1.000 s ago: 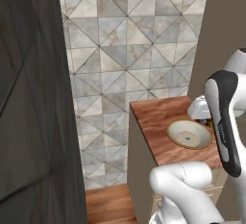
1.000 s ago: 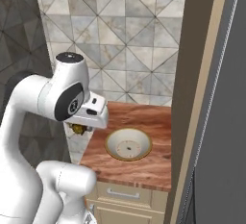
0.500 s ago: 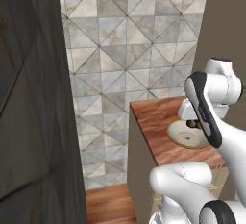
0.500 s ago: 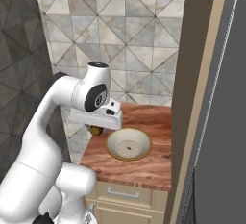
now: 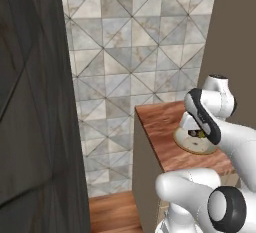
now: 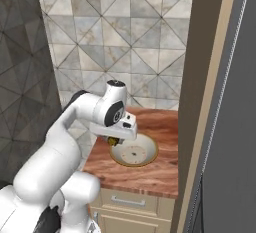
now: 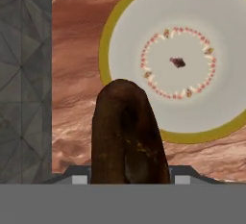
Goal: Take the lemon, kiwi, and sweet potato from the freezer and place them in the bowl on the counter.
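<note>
Hand view: a long dark brown sweet potato [image 7: 127, 134] stands up from the bottom centre of the frame, between the two grey finger bases of the gripper [image 7: 129, 177]. Fingers are clenched on it, one per side; tips themselves hidden behind the potato. Its top end overlaps the lower left rim of the bowl [image 7: 113, 35], which fills the upper right of the frame. Bowl inside is cream-white w/ a ring of small red and tan marks and one dark spot at the middle; rim is yellowish tan. Bowl sits on the reddish-brown wood counter [image 7: 74, 50]. Grey tiled wall [image 7: 24, 74] runs down the left edge.

Right base view: arm bends over from lower left, gripper [image 6: 115, 140] at centre frame, hanging just over the left rim of the bowl [image 6: 147, 158]. A small dark brown bit of potato [image 6: 113, 141] shows under the hand. Counter [image 6: 150, 174] sits centre to lower centre, beige cabinet w/ a metal handle below it. Tall beige and grey panel [image 6: 220, 102] takes the right side.

Left base view: bowl [image 5: 186, 143] at centre right on the counter [image 5: 160, 127], partly covered by the arm. Gripper [image 5: 200, 133] over the bowl, dark lump in it. Dark panel [image 5: 30, 102] fills the left side, tiled wall [image 5: 125, 52] behind.
</note>
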